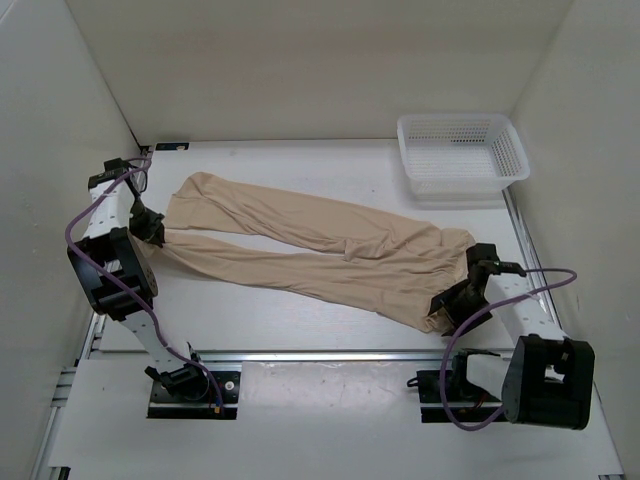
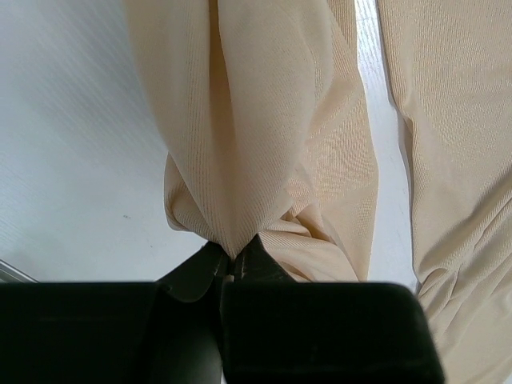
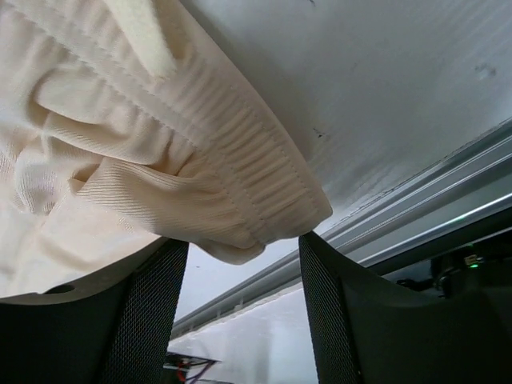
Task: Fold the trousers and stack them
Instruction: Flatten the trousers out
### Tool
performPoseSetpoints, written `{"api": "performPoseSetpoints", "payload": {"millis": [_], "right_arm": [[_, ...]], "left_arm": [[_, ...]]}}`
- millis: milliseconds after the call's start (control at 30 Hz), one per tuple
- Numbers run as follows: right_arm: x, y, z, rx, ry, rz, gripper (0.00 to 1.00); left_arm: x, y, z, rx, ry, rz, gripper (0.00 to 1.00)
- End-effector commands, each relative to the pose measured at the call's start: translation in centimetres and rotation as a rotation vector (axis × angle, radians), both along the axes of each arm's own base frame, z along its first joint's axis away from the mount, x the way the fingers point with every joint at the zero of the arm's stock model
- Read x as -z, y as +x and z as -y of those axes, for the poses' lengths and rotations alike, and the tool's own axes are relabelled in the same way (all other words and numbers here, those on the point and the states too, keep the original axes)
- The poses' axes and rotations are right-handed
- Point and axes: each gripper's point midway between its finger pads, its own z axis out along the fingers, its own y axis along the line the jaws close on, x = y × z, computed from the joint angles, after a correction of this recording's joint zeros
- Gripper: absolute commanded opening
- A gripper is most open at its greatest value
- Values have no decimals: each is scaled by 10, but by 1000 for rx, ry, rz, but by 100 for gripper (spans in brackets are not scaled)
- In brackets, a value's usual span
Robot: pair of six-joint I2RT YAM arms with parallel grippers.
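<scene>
The light beige trousers (image 1: 320, 245) lie spread across the table, legs reaching left and waistband at the right front. My left gripper (image 1: 150, 232) is at the end of the nearer leg. In the left wrist view it (image 2: 234, 260) is shut on a pinched fold of the trousers (image 2: 264, 120), with the other leg alongside at the right. My right gripper (image 1: 445, 305) is at the waistband corner. In the right wrist view its jaws (image 3: 240, 248) stand open, and the ribbed waistband (image 3: 240, 176) hangs between the fingertips with a gap below it.
A white mesh basket (image 1: 460, 150) stands at the back right of the table. A metal rail (image 1: 320, 355) runs along the table's near edge, just in front of the right gripper. White walls close in the left, back and right sides.
</scene>
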Motion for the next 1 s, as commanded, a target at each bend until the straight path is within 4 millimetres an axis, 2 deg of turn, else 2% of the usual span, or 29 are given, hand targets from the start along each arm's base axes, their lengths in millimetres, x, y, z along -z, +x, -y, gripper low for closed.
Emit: {"api": "performPoseSetpoints", "payload": {"millis": [0,67,267,333,367,433,467,500,533,567,600,700,833,933,967], "right_arm": [[-2,-1,-8,97,62,21,62],[1,-6,-6,144,64,28,62],[9,10,2,196,62,88,62],[13,15,4,197,53,91,58],[14,20,9,199,31,103,40],[4,30,17,203,-11,117,16],[-1,32,22,207,-37,119,8],[-20,37,29,187,-73,145,0],[-29,38,41,183,-142,163,0],[-38,39,47,178,-177,186,0],[-58,43,53,174,-208,237,0],[-89,43,68,150,-299,293,0],[-117,48,83,124,-384,344,0],[-133,58,93,129,-427,366,0],[-134,63,94,130,-428,369,0]], "left_arm": [[-15,7,-6,12,31,39,11],[-15,7,-6,12,31,39,11],[-14,7,-6,21,29,29,11],[-14,7,-6,21,29,29,11],[-17,7,-4,23,21,32,11],[-20,8,-4,23,21,33,11],[-24,9,-5,23,24,40,11],[-29,9,-5,23,26,46,11],[-36,13,-7,23,34,66,11],[-41,13,-6,23,37,73,11],[-47,12,-6,23,41,83,11],[-61,16,-8,23,54,114,11],[-77,25,-10,34,64,157,11],[-81,37,-15,52,75,168,11],[-89,44,-16,65,77,187,11]]}}
